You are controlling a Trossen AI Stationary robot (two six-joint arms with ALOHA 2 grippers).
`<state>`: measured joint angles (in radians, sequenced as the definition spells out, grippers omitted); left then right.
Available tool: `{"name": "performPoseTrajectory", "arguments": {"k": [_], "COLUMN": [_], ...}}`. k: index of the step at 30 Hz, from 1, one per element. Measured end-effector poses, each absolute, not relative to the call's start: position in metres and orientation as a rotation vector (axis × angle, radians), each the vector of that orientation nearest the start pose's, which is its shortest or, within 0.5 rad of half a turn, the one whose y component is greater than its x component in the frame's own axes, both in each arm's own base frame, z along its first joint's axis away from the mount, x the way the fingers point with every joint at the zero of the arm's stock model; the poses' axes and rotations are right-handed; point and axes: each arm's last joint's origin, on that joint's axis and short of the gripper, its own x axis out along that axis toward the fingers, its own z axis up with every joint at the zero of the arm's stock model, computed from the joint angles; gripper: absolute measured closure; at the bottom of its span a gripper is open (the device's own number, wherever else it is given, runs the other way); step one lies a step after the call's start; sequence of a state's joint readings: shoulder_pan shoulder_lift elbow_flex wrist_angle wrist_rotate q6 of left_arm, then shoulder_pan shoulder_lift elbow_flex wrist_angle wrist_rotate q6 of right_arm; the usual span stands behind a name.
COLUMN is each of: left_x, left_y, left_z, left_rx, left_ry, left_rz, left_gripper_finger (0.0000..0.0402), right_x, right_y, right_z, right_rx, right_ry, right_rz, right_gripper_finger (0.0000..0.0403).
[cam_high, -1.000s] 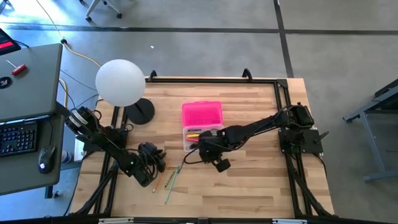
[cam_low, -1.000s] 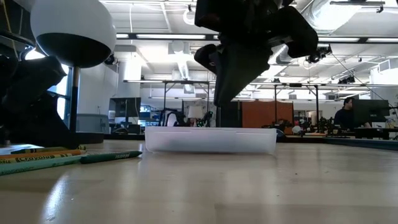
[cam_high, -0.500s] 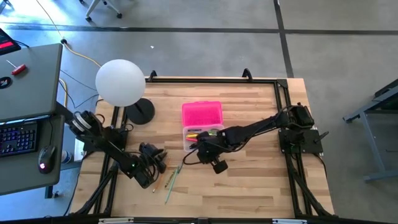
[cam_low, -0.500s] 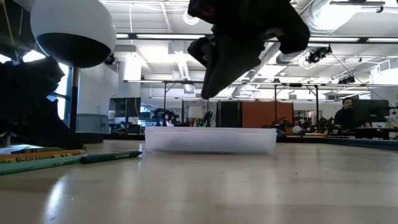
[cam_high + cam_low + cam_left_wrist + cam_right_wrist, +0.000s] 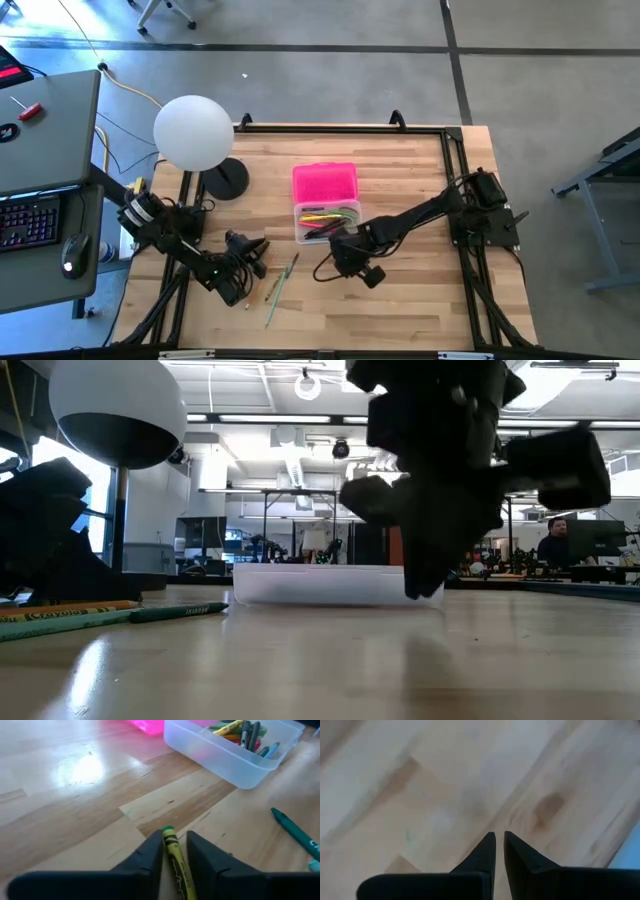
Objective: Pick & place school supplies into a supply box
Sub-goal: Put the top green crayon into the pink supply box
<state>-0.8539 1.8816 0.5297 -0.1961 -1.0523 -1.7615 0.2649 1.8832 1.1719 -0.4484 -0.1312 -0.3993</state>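
The clear supply box (image 5: 327,221) stands mid-table holding several pens and pencils (image 5: 245,732). Its pink lid (image 5: 325,183) lies just beyond it. My left gripper (image 5: 245,258) is low over the table to the box's near left, closing around a yellow crayon (image 5: 175,857). Green pencils (image 5: 280,283) lie loose on the wood beside it. My right gripper (image 5: 345,252) hangs just in front of the box's near side, fingers (image 5: 487,847) pointing down at bare wood, shut and holding nothing. In the low view it reaches nearly to the tabletop (image 5: 425,585). My left gripper has the yellow crayon between its two fingers (image 5: 150,855). The crayon lies along the fingers, and its tip (image 5: 167,830) pokes out just past their ends. The fingers come in low and slanting toward the box. Whether the crayon rests on the table, I cannot tell.
A white globe lamp (image 5: 194,133) on a dark round base (image 5: 227,180) stands at the table's far left. A green crayon (image 5: 295,831) lies between my left gripper and the box. More crayons (image 5: 90,610) lie flat at the left. A dark frame (image 5: 455,150) edges the table.
My right gripper has left its place above the box. It has moved toward the table's near edge and slightly right, and has come down close to the wood. The pens in the box now show uncovered. My left gripper has stayed by the loose crayons.
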Motion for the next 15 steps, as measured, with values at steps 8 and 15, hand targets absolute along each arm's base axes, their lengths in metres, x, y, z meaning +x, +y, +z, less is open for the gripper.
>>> {"name": "performPoseTrajectory", "arguments": {"k": [8,15], "left_x": [0.165,0.171], "left_y": [-0.140,-0.142], "left_z": [0.047,0.050], "left_rx": [-0.404,-0.413], "left_ry": [0.402,0.397], "left_rz": [0.776,0.789], "left_gripper_finger": [0.0367,0.0332], "right_x": [0.349,0.349], "right_y": [0.100,0.102], "right_z": [0.150,0.150], "right_rx": [-0.404,-0.407], "right_ry": [1.100,1.092], "right_rz": [0.558,0.567], "right_gripper_finger": [0.0386,0.0386]}}
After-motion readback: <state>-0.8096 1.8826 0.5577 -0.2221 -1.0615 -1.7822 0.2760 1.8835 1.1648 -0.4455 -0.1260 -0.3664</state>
